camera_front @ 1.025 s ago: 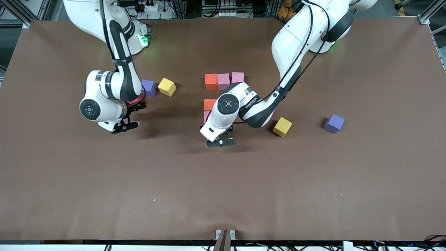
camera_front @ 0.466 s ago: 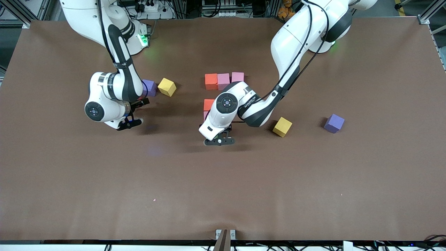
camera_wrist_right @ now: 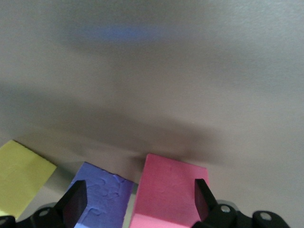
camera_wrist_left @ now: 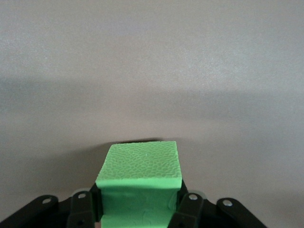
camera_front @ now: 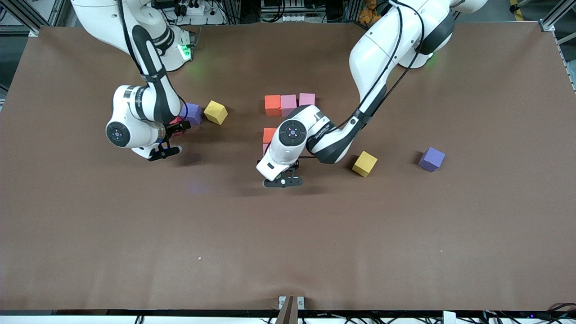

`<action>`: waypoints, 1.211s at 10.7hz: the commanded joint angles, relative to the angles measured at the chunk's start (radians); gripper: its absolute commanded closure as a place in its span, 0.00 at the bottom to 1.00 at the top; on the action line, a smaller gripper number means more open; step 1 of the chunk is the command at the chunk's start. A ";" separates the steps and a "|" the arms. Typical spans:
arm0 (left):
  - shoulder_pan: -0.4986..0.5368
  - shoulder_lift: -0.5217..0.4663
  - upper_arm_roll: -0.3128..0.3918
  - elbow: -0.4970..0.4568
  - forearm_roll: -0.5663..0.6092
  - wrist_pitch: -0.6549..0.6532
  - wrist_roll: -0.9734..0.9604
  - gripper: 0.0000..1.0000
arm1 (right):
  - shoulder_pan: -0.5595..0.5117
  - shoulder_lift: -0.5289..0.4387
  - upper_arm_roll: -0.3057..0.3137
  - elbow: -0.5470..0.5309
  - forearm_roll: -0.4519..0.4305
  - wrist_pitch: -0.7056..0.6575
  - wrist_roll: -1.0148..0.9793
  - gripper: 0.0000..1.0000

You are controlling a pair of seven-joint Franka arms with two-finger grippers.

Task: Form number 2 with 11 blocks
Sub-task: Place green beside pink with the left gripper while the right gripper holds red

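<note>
Two yellow cubes (camera_front: 215, 112) (camera_front: 364, 164) on brown table (camera_front: 405, 234).

Right arm pulls back toward the blocks

The right gripper (camera_front: 173, 135), fingers spread, now sits over what looks like a red block (camera_front: 176, 124) beside the purple cube (camera_front: 193, 112).

- The counter (camera_front: 405, 252) has a flat brown top.
- Metal bars (camera_front: 27, 15) stand at its corners.
- Wires (camera_front: 189, 9) and plugs sit along the top edge.
- A green light (camera_front: 183, 50) glows there.
</note>
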 commanded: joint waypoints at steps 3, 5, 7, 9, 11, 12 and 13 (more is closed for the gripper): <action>-0.007 0.018 -0.001 0.027 -0.017 0.020 0.024 0.00 | -0.041 -0.076 -0.003 -0.030 -0.086 0.028 0.010 0.00; -0.006 0.014 -0.012 0.025 -0.017 0.020 0.021 0.00 | -0.041 -0.074 -0.019 -0.038 -0.088 0.026 0.095 0.00; -0.006 0.005 -0.018 0.027 -0.017 0.020 0.018 0.00 | -0.035 -0.077 -0.020 -0.044 -0.088 0.023 0.292 0.00; 0.010 -0.037 -0.017 0.022 -0.043 0.007 0.015 0.00 | -0.032 -0.087 -0.019 -0.062 -0.088 0.031 0.336 0.00; 0.069 -0.116 -0.012 0.007 -0.046 -0.029 0.013 0.00 | -0.029 -0.114 -0.019 -0.093 -0.089 0.034 0.335 0.00; 0.104 -0.171 -0.012 -0.029 -0.049 -0.068 0.015 0.00 | -0.028 -0.116 -0.019 -0.102 -0.094 0.037 0.335 0.00; 0.156 -0.208 -0.013 -0.045 -0.046 -0.126 0.021 0.00 | -0.026 -0.128 -0.018 -0.120 -0.095 0.058 0.335 0.00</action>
